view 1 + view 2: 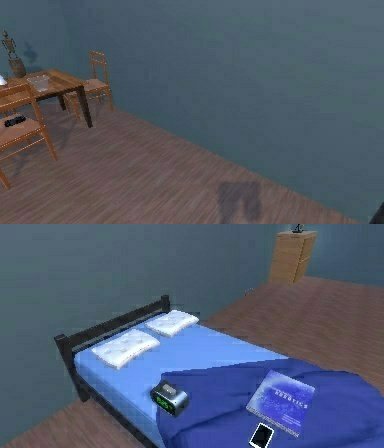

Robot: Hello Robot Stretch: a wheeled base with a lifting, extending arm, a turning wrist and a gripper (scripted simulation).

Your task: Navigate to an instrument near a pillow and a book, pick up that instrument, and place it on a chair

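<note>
Bed on the arm's side: pillows far left, book near right, small dark green-faced box between them, possibly the instrument. Ahead, chairs stand far left. What the gripper holds cannot be told.

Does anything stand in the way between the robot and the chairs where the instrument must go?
Nothing visible does: bare wood floor runs up to the near chair, though a small dark thing lies on its seat.

The robot stands with its front toward a blue wall and its arm side toward a bed.
</note>
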